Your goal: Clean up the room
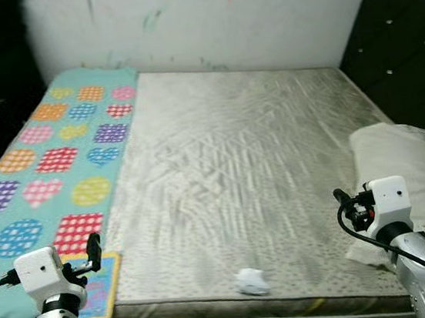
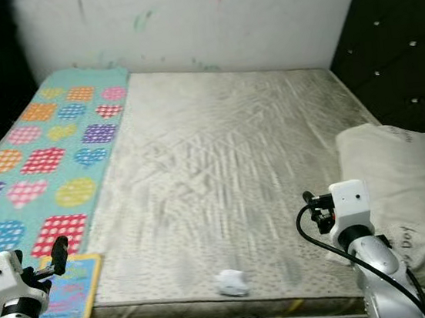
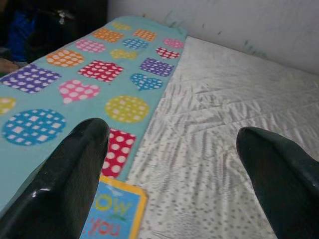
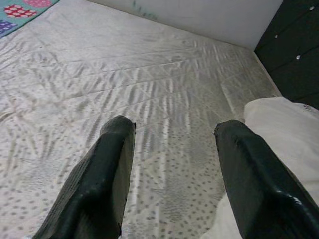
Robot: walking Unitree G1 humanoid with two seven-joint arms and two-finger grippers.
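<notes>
A small crumpled white tissue point(image 1: 251, 280) lies on the mattress point(image 1: 236, 164) near its front edge, a colourful book point(image 1: 98, 288) flat at the front corner.

The bed point(image 1: 229, 165) is covered in a pale cloth sheet with a faint sheen, creased and speckled with small dots. A matt, soft-looking teal blanket point(image 1: 50, 163) printed with bright dotted shapes lies along one side. The pillow point(image 1: 424, 179) is off-white cloth. The headboard point(image 1: 407, 34) is dark tufted padding with shiny studs. The fingers point(image 4: 99, 184) look like smooth, slightly glossy black plastic.
</notes>
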